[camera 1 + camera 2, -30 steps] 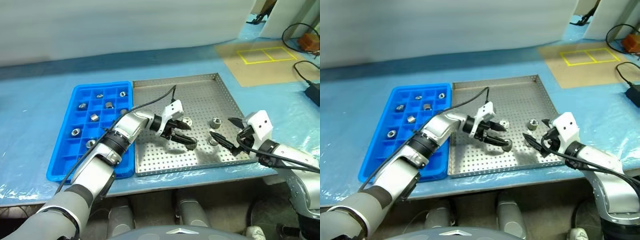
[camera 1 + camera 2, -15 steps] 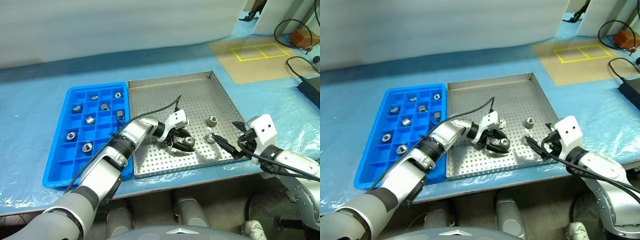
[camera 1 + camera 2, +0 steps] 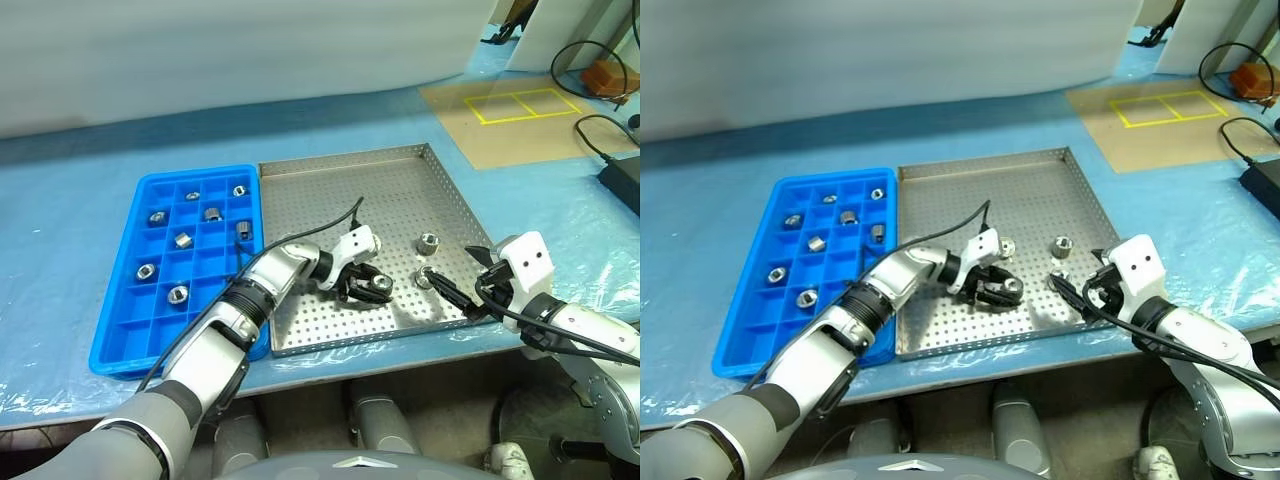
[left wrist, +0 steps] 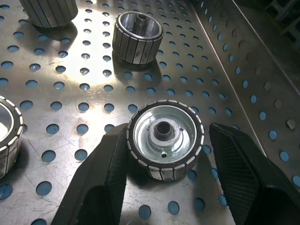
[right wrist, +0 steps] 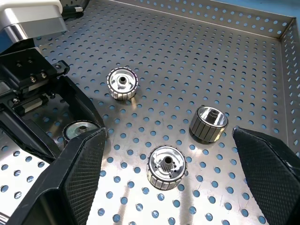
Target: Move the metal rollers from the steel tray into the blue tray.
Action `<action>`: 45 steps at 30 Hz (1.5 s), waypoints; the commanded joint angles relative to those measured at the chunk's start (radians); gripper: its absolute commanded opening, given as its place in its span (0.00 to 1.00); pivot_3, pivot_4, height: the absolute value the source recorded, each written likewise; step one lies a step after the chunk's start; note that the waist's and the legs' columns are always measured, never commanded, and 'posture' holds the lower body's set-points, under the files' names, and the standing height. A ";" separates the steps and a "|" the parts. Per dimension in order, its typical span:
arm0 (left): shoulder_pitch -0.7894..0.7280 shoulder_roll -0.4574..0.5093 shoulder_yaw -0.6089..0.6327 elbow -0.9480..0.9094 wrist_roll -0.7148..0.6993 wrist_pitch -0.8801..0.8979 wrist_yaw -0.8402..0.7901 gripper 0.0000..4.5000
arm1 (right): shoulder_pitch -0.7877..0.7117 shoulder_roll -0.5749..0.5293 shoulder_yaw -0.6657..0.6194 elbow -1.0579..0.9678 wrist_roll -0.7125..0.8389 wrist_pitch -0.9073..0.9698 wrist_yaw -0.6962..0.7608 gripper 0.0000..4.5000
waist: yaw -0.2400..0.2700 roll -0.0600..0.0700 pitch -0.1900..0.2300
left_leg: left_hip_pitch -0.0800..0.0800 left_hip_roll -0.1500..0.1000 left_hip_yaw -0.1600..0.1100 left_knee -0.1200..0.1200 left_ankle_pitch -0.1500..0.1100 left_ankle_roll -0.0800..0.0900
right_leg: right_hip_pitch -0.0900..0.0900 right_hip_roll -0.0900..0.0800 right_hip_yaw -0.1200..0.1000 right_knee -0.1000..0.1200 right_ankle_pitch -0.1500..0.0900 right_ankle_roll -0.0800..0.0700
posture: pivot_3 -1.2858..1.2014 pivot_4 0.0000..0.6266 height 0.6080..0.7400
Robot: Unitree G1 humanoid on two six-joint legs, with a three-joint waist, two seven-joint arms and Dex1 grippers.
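The steel tray [image 3: 400, 180] lies mid-table with several metal rollers on it, among them one [image 3: 428, 241] at the back right and one [image 3: 423, 277] nearer the front. My left gripper [image 3: 368, 288] is down on the tray with its fingers on either side of a roller [image 4: 164, 138]. One finger [image 4: 105, 168] touches that roller and the other stands a small gap away. My right gripper [image 3: 457, 275] hovers open over the tray's front right corner, near a roller [image 5: 165, 173]. The blue tray [image 3: 120, 320] lies left of the steel tray and holds several rollers [image 3: 178, 294].
The steel tray's raised rim [image 3: 455, 195] runs along its right side. A clear plastic sheet covers the blue table top. At the far right lie black cables and a dark box [image 3: 620, 180], and beyond them a brown mat with yellow tape [image 3: 515, 102].
My left gripper has come down a little around the roller and its jaws have narrowed on it. The right gripper has stayed put. The camera view has shifted.
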 commanded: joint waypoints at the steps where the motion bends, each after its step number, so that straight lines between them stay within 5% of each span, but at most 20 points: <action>1: 0.011 -0.005 0.030 0.010 0.004 0.013 0.036 0.61 | -0.022 -0.010 0.010 -0.026 0.008 -0.003 -0.009 1.00 | -0.008 0.000 0.000 | 0.000 -0.001 0.000 0.000 0.000 0.000 | 0.000 -0.001 0.000 0.000 0.000 0.000 | 0.28 0.24 1.00; 5: 0.022 0.000 0.049 -0.009 -0.012 -0.001 0.015 0.61 | -0.030 -0.014 0.013 -0.020 0.008 -0.001 -0.009 1.00 | -0.016 0.000 0.000 | -0.001 -0.006 0.000 0.000 -0.002 0.004 | 0.000 -0.007 0.000 0.000 -0.001 0.001 | 0.29 0.24 1.00; 8: 0.025 0.010 0.084 -0.039 -0.045 0.038 0.008 0.48 | -0.035 -0.019 0.018 -0.005 0.004 -0.011 0.000 1.00 | -0.017 0.000 0.000 | -0.002 -0.007 0.000 0.000 -0.003 0.005 | 0.000 -0.007 -0.001 -0.003 -0.001 0.002 | 0.29 0.24 1.00; 18: 0.053 0.029 0.098 -0.063 -0.042 0.057 0.044 0.48 | -0.037 -0.033 0.036 0.042 -0.005 -0.057 0.032 1.00 | -0.013 0.000 0.000 | -0.003 -0.006 0.001 -0.002 -0.004 0.006 | 0.000 -0.008 -0.002 -0.003 -0.001 0.001 | 0.30 0.24 1.00; 28: 0.083 0.138 0.209 -0.391 -0.219 0.211 -0.034 0.48 | -0.080 -0.037 0.055 0.086 0.004 -0.091 0.068 1.00 | -0.014 0.000 0.000 | -0.002 -0.006 0.002 -0.004 -0.004 0.007 | -0.001 -0.008 -0.002 -0.003 0.001 -0.001 | 0.32 0.24 1.00; 37: 0.163 0.374 0.308 -0.658 -0.295 0.345 -0.004 0.48 | -0.483 -0.007 0.320 0.307 -0.028 -0.183 0.230 1.00 | 0.001 0.001 0.002 | -0.001 -0.004 0.002 -0.005 -0.002 0.003 | -0.003 -0.008 -0.004 0.003 0.002 -0.004 | 0.41 0.24 1.00; 45: 0.371 0.546 0.527 -0.971 -0.375 0.492 0.178 0.48 | -0.771 0.134 0.520 0.647 -0.096 -0.374 0.432 1.00 | 0.088 0.000 0.002 | 0.000 -0.002 0.002 -0.011 0.001 -0.001 | -0.005 -0.008 -0.007 0.005 0.001 -0.007 | 0.54 0.24 1.00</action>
